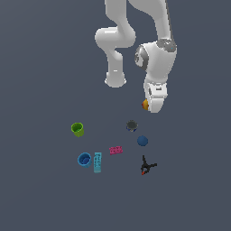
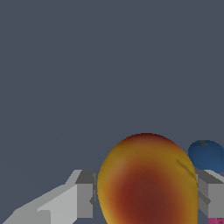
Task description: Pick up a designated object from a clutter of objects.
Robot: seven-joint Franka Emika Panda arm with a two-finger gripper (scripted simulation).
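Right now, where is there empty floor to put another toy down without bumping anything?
Bare floor lies between the green cup and the dark round piece, and everywhere toward the exterior view's left of the cups. It is crowded where the blue cup sits close beside the cyan bar, and around the blue ball.

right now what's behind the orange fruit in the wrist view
The blue ball shows past the orange fruit, which sits between the gripper fingers. A pink scrap shows at the corner. Anything directly behind the fruit is covered.
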